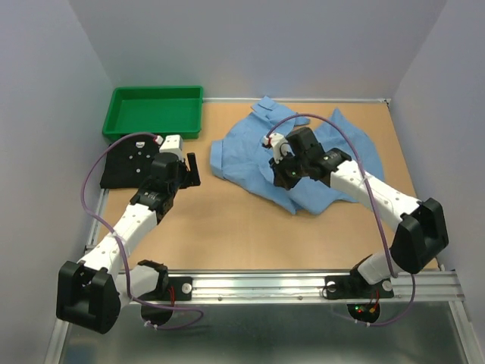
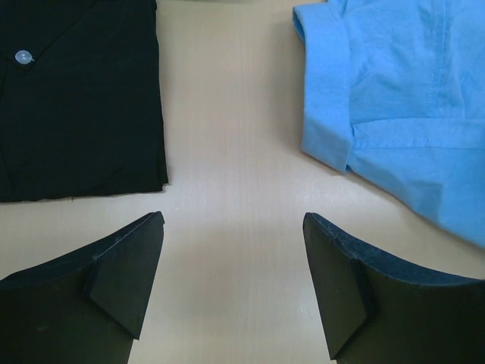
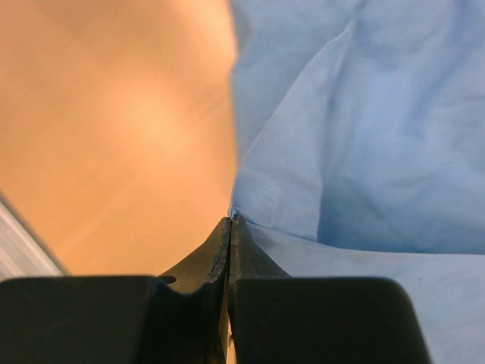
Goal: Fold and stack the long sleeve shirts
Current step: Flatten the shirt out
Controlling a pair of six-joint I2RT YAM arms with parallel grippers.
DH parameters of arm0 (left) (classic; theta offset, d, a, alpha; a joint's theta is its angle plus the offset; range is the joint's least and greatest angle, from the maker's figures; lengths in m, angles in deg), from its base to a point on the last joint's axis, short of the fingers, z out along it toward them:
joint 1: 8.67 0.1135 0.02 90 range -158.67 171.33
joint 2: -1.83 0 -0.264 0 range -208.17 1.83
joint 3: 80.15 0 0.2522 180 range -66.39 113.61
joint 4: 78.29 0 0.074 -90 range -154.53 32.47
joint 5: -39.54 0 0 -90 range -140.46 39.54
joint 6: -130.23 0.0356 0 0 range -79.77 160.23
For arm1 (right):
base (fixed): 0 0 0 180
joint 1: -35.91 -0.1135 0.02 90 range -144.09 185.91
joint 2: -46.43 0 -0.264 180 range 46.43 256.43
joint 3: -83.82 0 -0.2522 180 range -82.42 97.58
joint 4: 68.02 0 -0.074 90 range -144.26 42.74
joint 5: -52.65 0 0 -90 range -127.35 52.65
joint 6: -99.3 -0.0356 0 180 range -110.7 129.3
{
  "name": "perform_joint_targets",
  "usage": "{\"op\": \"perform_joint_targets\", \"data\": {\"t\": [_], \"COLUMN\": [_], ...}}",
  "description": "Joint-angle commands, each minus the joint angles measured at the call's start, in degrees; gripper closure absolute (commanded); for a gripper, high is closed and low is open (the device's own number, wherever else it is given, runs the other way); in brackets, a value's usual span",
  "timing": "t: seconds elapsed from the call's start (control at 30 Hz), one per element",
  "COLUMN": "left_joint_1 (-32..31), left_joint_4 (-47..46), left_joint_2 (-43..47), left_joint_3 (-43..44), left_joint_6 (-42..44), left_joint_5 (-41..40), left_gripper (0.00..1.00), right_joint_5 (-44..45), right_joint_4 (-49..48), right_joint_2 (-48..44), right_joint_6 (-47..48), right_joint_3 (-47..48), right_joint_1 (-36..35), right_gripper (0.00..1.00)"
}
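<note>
The light blue shirt [image 1: 333, 144] lies crumpled and partly spread on the table at centre right. My right gripper [image 1: 282, 179] is over its left part. In the right wrist view that gripper [image 3: 230, 221] is shut, with an edge of the blue cloth [image 3: 356, 136] pinched at its tips. The black shirt [image 1: 121, 163] lies folded at the left, partly under my left arm. My left gripper [image 1: 191, 168] is open and empty over bare table between the two shirts. The left wrist view shows it [image 2: 233, 221] with the black shirt and a white button [image 2: 24, 56] on its left and the blue shirt [image 2: 394, 98] on its right.
A green plastic tray [image 1: 155, 95] stands at the back left corner, just behind the black shirt. White walls close in the table on the left, back and right. A metal rail [image 1: 303, 284] runs along the near edge.
</note>
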Motion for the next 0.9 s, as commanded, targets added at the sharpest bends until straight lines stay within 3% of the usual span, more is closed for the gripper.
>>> {"op": "perform_joint_targets", "data": {"t": [0.0,0.17,0.37,0.57,0.6,0.63,0.67,0.77,0.87], "left_joint_1": [0.14,0.22,0.22,0.22,0.14,0.14,0.14,-0.04,-0.13], "left_joint_4": [-0.33,0.89,6.69,12.67,13.81,13.64,13.21,11.45,11.79], "left_joint_2": [1.42,3.18,5.46,9.94,12.56,12.59,12.94,12.42,9.88], "left_joint_3": [1.69,2.74,5.38,6.18,5.3,4.95,4.68,3.98,5.12], "left_joint_6": [-2.0,-3.84,-7.0,-10.88,-15.49,-16.5,-17.55,-19.58,-19.15], "left_joint_5": [0.14,-0.47,-2.49,-2.67,1.33,1.37,4.07,7.6,7.79], "left_gripper": [0.15,0.15,0.15,0.15,0.12,0.12,0.11,0.04,0.03], "right_joint_5": [-5.97,-6.95,-5.82,-5.12,10.03,13.58,15.7,19.75,24.94], "right_joint_4": [0.92,-3.98,-11.39,-11.83,-11.13,-11.13,-10.69,-7.45,-6.64], "right_joint_2": [-3.99,-1.98,2.33,4.54,-2.95,-3.03,-4.85,-10.48,-11.38], "right_joint_6": [-10.19,-20.27,-29.61,-30.06,-32.32,-32.52,-32.61,-33.66,-32.44], "right_joint_3": [-3.25,-6.06,-8.8,-6.16,-8.51,-8.53,-9.32,-8.63,-7.05], "right_joint_1": [-7.29,-21.25,-27.42,-34.09,-33.68,-33.67,-32.89,-24.48,-20.59], "right_gripper": [0.99,1.0,0.99,0.99,0.76,0.76,0.58,0.35,0.21]}}
